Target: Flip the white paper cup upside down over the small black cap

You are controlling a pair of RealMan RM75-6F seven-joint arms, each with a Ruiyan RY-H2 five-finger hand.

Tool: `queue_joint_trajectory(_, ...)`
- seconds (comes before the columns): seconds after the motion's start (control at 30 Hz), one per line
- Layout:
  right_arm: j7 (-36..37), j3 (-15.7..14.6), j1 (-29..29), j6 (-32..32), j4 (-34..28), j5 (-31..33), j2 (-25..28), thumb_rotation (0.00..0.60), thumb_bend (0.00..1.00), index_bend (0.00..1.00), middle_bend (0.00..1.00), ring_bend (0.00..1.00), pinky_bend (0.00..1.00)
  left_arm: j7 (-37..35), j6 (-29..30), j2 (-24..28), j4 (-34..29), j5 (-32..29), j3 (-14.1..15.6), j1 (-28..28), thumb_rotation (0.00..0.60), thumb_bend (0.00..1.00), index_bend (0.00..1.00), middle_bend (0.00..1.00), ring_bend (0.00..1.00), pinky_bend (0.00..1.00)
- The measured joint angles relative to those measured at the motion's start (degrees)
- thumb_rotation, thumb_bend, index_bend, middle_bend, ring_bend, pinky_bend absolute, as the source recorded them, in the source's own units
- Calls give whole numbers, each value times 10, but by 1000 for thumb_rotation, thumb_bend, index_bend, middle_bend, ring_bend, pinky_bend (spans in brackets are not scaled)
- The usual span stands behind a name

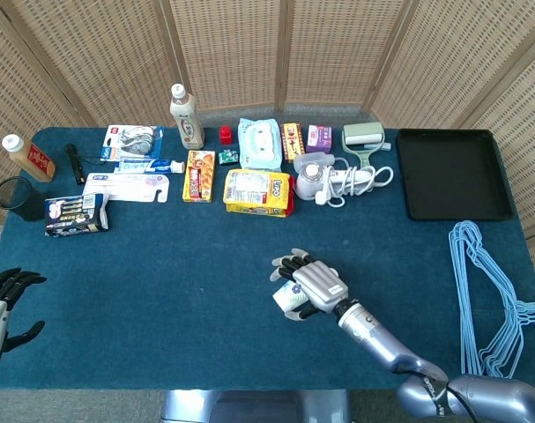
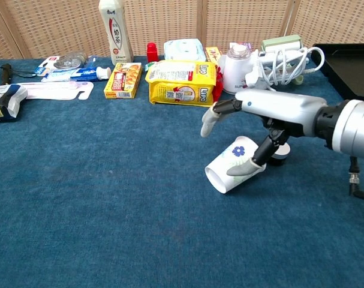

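The white paper cup (image 2: 231, 166) with a blue flower print lies on its side on the blue tablecloth, its mouth facing the near left. It also shows in the head view as the cup (image 1: 290, 300). My right hand (image 2: 271, 112) hovers palm down over it with the fingers spread, and only the thumb (image 2: 241, 170) touches the cup's side. The small black cap (image 2: 282, 158) sits just behind the cup's base, partly hidden by the hand. My left hand (image 1: 0, 304) stays at the near left corner, open and holding nothing.
A yellow snack packet (image 2: 182, 81) and a white appliance with coiled cable (image 2: 241, 75) lie behind the cup. A black tray (image 1: 448, 172) is at the far right, and blue hangers (image 1: 483, 291) lie along the right edge. Bottles and boxes line the back.
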Motion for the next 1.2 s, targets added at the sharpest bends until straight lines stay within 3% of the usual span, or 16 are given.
queue_joint_trajectory(0.63,-73,-35,25,30,83,-89,-37,535,231,319,209,153,31,-17,5,8,3,0,4,8,600,178,281,280,175,183)
queue_joint_trajectory(1.2,-106,-50,36,31,117,-111,-48,538,231,345,221,165,32,-18,5,7,5,-2,5,11,600,179,281,280,175,183)
